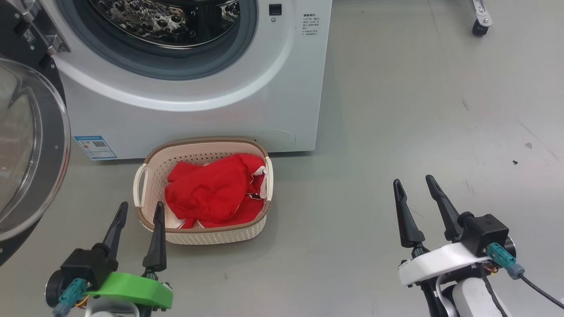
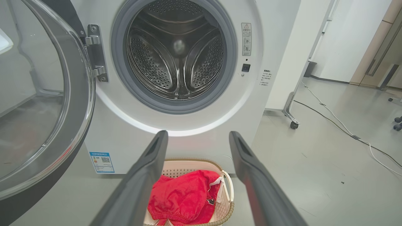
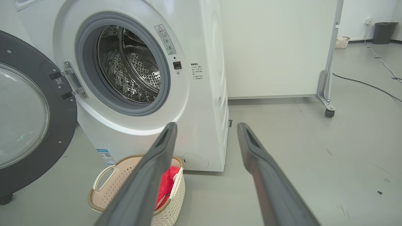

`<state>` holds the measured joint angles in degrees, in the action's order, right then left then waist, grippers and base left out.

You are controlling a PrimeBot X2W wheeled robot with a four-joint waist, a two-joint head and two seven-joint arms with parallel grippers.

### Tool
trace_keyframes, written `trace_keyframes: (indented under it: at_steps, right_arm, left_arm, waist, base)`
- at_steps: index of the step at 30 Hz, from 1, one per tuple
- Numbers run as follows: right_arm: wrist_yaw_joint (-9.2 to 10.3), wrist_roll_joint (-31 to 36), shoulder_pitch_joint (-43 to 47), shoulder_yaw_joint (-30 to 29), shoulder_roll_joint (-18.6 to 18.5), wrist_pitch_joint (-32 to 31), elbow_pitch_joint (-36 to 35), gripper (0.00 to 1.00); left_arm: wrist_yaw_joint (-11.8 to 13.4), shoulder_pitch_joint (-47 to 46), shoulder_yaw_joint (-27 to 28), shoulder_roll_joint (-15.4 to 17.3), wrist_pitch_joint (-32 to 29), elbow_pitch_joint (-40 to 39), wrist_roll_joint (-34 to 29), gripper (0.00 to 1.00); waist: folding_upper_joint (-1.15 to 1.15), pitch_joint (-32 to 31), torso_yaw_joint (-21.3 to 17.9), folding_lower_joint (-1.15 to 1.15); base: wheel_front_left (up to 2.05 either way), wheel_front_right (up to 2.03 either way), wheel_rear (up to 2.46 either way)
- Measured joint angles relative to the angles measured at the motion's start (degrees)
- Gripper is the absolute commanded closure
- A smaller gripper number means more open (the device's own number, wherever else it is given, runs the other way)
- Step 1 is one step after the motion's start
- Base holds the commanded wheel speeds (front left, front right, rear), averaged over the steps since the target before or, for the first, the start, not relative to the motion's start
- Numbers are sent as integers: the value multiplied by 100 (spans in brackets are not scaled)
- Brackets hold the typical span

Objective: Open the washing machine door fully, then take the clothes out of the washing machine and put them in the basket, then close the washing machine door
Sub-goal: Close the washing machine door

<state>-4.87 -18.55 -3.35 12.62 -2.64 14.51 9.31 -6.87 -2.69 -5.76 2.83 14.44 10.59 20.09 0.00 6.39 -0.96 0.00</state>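
The washing machine (image 1: 198, 114) fills the upper left of the head view. Its grey rubber ring frames the perforated steel drum (image 2: 177, 53), and a small blue sticker (image 1: 95, 146) sits at its lower left corner. The washing machine door (image 1: 26, 145) is swung wide open at the left edge of the frame and hangs from its hinge beside the opening, with the glass bowl facing outward.

The basket (image 1: 152, 176) stands on the grey floor (image 1: 396, 110) just in front of the machine, left of centre in the frame. The clothes (image 1: 211, 193), red fabric with white trim, lie heaped inside it toward its right end.

The left fingers (image 1: 156, 237) rise from the lower left of the frame. They are spread apart and grasp nothing, and their tips are by the basket's near left corner. The right fingers (image 1: 405, 215), at the lower right, are also released and empty, over bare floor well apart from the basket.
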Motion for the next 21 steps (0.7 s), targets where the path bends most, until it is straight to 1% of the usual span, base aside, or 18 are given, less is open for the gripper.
trace_keyframes:
  at_steps: [21]
  right_arm:
    - [0, -1, -4, 5, 1, 0, 2, 0]
  left_arm:
    - [-1, 0, 21, 0, 0, -2, -4, 0]
  waist:
    - [0, -9, 2, 0]
  base:
    - [0, 1, -1]
